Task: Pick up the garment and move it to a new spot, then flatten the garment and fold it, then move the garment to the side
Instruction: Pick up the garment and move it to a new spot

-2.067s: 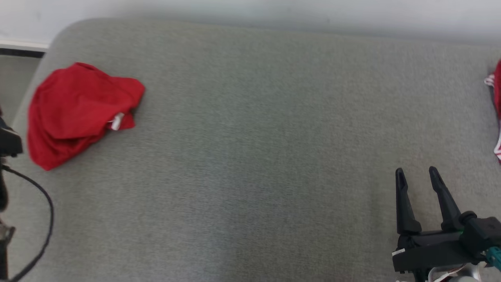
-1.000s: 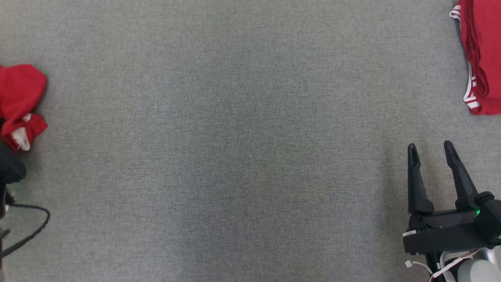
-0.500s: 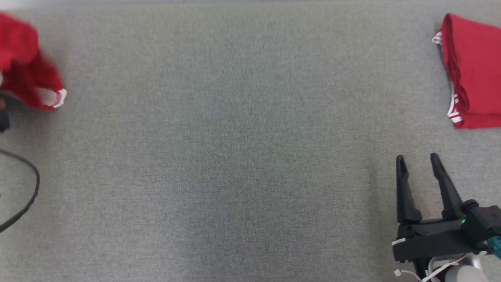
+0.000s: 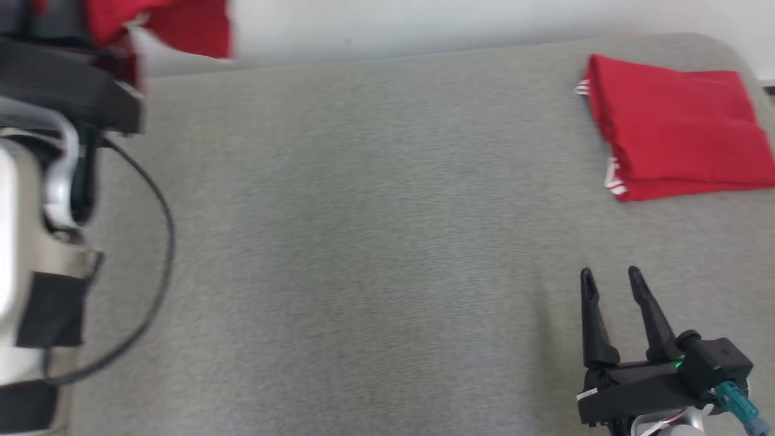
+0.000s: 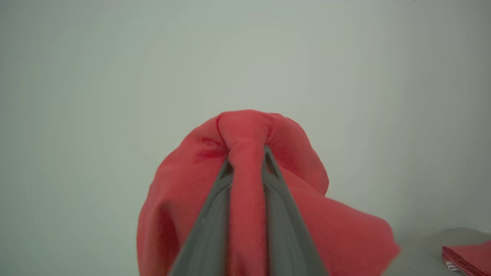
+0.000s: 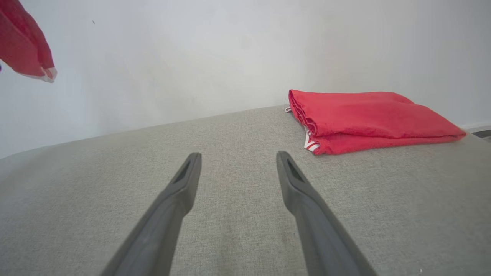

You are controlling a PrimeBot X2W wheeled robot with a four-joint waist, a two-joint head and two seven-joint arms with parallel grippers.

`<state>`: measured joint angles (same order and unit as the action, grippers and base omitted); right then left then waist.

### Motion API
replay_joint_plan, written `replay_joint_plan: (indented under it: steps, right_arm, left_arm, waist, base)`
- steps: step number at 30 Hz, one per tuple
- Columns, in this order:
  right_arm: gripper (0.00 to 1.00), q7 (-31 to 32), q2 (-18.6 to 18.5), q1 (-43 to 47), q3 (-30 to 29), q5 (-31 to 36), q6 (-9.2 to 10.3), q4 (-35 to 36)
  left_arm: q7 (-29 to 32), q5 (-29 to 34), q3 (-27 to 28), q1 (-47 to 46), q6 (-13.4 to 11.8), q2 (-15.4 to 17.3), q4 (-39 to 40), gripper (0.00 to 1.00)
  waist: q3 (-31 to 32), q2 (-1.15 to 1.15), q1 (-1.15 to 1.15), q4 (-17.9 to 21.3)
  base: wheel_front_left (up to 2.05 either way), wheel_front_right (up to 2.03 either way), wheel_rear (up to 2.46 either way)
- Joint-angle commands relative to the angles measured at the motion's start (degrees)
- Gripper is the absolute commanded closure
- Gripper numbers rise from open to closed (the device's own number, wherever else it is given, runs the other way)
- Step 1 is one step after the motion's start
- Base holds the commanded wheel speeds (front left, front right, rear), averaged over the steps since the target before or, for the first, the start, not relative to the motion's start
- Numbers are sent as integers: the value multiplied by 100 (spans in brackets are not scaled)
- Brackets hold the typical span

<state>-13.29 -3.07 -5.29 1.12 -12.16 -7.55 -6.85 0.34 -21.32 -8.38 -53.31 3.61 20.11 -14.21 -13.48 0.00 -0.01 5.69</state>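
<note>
The red garment (image 5: pixel 180 191) hangs bunched in the air in front of a pale wall, with a fold pinched between the fingers of my left gripper (image 5: pixel 247 157), which is shut on it. In the head view the garment (image 4: pixel 181 27) shows at the top left, above my raised left arm (image 4: pixel 36 200). It also appears at the upper left of the right wrist view, with a white trim at its lower tip (image 6: pixel 23 50). My right gripper (image 4: pixel 608 278) rests low over the grey padded surface (image 4: pixel 363 242) at the lower right, open and holding nothing.
A second red garment with white stripes (image 4: pixel 672 124) lies folded at the far right of the grey surface, ahead of my right gripper (image 6: pixel 238 157). A black cable (image 4: pixel 160 242) loops from my left arm. A pale wall (image 4: pixel 424 24) runs behind.
My left gripper has shut on the red garment and lifted it off the grey surface. The head camera has swung, shifting the whole picture. My right gripper stays open.
</note>
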Motion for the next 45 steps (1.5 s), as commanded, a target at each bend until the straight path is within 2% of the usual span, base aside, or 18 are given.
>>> replay_joint_plan:
  steps: [1,4,5,12,20,25,26,27,28,36,45]
  right_arm:
    - [0,-59,15,49,38,-71,10,-54]
    - [0,-119,21,92,99,-183,10,-171]
    - [0,-119,21,92,99,-183,10,-171]
    - [0,-186,21,174,128,-310,10,-288]
    - [0,-191,23,168,137,-276,10,-277]
    - [0,-192,22,111,226,-248,10,-231]
    - [0,-186,22,109,243,-233,10,-232]
    - [0,-185,20,100,248,-225,10,-234]
    - [0,-186,21,84,248,-186,10,-233]
    - [0,-166,20,281,157,-6,10,-189]
    - [0,-17,20,497,47,74,10,43]
  left_arm:
    - [84,3,-110,114,-29,-117,175,100]
    - [208,-12,-359,259,-97,-405,484,100]
    - [208,-12,-359,259,-97,-405,484,100]
    - [158,-137,-768,1013,-298,-1006,721,100]
    - [-49,-359,-1188,2300,-434,-1411,571,100]
    - [-299,-488,-1319,3138,-505,-1484,268,100]
    - [-362,-463,-1343,3263,-509,-1461,175,71]
    - [-416,-464,-1365,3384,-501,-1452,68,21]
    - [-513,-452,-1439,3564,-446,-1438,-128,0]
    - [-1073,-314,-1520,3494,-329,-1419,-60,0]
    - [-1400,-298,-1083,3712,-419,-937,354,0]
  waist:
    - [239,0,1,525]
    - [298,0,1,811]
    - [298,0,1,811]
    - [368,0,1,1248]
    - [371,0,1,1264]
    - [361,0,1,1232]
    - [363,0,1,1228]
    - [368,0,1,1217]
    - [397,0,1,1183]
    - [794,0,1,774]
    - [1212,0,1,210]
  base:
    - [0,0,0]
    - [0,0,0]
    - [0,0,0]
    - [0,0,0]
    - [0,0,0]
    - [0,0,0]
    - [0,0,0]
    - [0,0,0]
    - [0,0,0]
    - [0,0,0]
    - [0,0,0]
